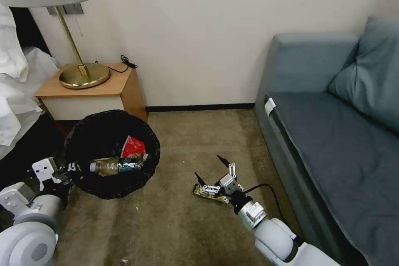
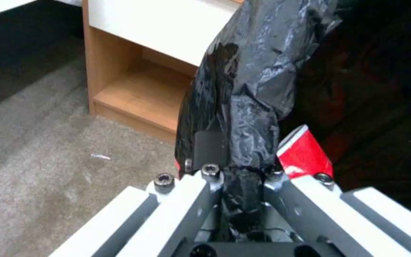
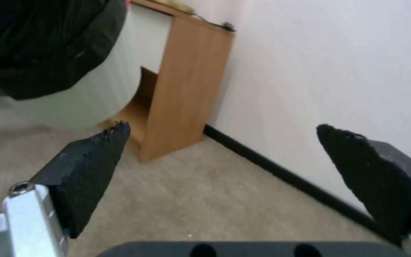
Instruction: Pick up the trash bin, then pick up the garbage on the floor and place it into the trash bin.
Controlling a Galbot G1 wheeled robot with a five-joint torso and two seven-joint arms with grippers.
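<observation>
Round white plastic trash bin lined with crinkled black bag [image 1: 109, 183] hangs off the carpet beside the wooden bedside stand [image 1: 120, 87], left gripper [image 2: 241, 178] jaws pinching its rim, mouth up to receive litter (bottle, red wrapper inside). Right gripper [image 1: 213, 170], jaws spread, sits high over the flat dark-and-gold wrapper [image 1: 204, 193] on the carpet, not yet lined up to grasp.

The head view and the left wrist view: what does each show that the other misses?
Head only: the bottle in the bin, the gold wrapper on the carpet under the open right end effector, the sofa. Left wrist only: the left end effector clamped on the bag rim. Both: red wrapper, nightstand.
</observation>
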